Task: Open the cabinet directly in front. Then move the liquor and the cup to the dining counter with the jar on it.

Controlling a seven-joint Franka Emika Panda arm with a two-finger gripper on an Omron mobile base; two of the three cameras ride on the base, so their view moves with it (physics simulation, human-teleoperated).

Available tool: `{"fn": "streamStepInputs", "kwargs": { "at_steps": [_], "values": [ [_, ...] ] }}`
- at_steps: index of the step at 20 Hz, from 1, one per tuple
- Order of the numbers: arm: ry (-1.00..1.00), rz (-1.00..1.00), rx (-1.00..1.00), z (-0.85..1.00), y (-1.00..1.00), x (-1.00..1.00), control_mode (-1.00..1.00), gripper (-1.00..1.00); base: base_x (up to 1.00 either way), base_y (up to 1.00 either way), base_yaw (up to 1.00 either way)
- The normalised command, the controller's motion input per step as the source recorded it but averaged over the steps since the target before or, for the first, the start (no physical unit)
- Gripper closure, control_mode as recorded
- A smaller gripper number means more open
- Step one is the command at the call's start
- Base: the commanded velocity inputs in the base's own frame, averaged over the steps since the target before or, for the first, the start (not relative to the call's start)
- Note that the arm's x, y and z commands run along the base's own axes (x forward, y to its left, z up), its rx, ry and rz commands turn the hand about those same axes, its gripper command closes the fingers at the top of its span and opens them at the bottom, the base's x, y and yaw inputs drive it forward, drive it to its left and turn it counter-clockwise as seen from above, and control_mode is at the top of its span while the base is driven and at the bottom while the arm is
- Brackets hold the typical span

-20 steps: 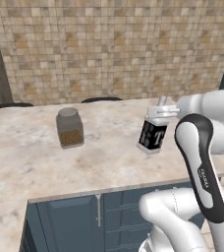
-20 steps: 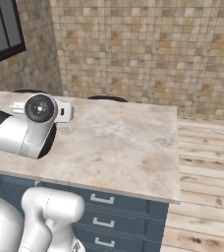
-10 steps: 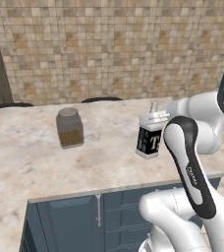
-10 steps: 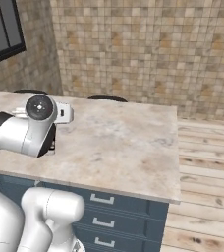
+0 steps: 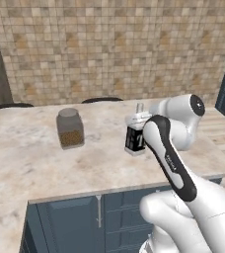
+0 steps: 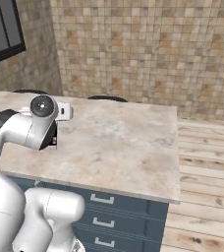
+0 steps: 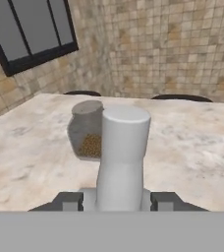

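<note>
Gripper (image 7: 118, 201) clamped on liquor (image 5: 134, 136), bottle upright, low over counter (image 5: 35, 163); jar (image 5: 69, 128) left of it, apart. Further left and down next.

tan tiled wall (image 5: 109, 49) runs behind everything; dark-framed window (image 7: 33, 32) set in it, upper left in hand view, also visible in right base view; wood plank floor (image 6: 207, 162) off to the right; two dark chair backs (image 7: 180, 98) poke up at the far edge

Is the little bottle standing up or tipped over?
Standing up. The liquor bottle is held upright just above the dining counter, cap on top, gripper around its neck.
</note>
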Motion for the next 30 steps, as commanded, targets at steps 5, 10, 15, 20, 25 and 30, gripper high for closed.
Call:
{"fn": "streamStepInputs", "kwargs": {
  "at_steps": [5, 10, 15, 20, 25, 30],
  "values": [
    [0.00, 0.00, -0.14, -0.31, 0.17, 0.46, -1.00, 1.00, 0.00, 0.00, 0.00],
    [0.00, 0.00, -0.08, -0.27, 0.02, 0.17, -1.00, 1.00, 0.00, 0.00, 0.00],
    [-0.09, 0.00, 0.01, -0.21, 0.00, 0.00, -1.00, 1.00, 0.00, 0.00, 0.00],
    [-0.14, 0.00, 0.08, -0.19, 0.00, 0.00, -1.00, 1.00, 0.00, 0.00, 0.00],
    [-0.03, 0.00, 0.03, -0.02, 0.00, 0.00, -1.00, 1.00, 0.00, 0.00, 0.00],
    [0.01, -0.06, -0.02, -0.04, 0.06, 0.61, -1.00, 1.00, 0.00, 0.00, 0.00]
  ]
}}
